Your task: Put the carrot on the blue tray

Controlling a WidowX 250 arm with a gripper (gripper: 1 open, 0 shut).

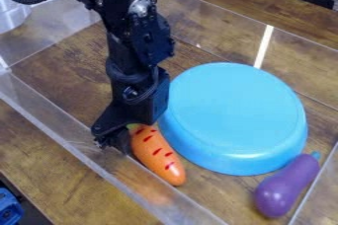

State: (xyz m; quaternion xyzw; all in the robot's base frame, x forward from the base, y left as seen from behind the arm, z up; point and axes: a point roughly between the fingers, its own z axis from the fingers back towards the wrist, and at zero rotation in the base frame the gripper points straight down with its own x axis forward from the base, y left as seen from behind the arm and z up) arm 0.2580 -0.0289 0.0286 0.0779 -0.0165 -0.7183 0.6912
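The orange carrot (158,156) lies on the wooden table just left of the blue tray (244,111), its green top pointing up-left toward the gripper. The large round light-blue tray sits right of centre with nothing on it. My black gripper (113,130) points down at the carrot's leafy end, low over the table. Its fingers look spread apart, one by the carrot's top and one further left. The carrot is not lifted. The carrot's body touches or nearly touches the tray's rim.
A purple eggplant toy (286,187) lies at the tray's lower right. Clear plastic walls (53,120) fence the wooden work area on the left and front. A blue object (7,209) shows at the bottom left corner outside the wall.
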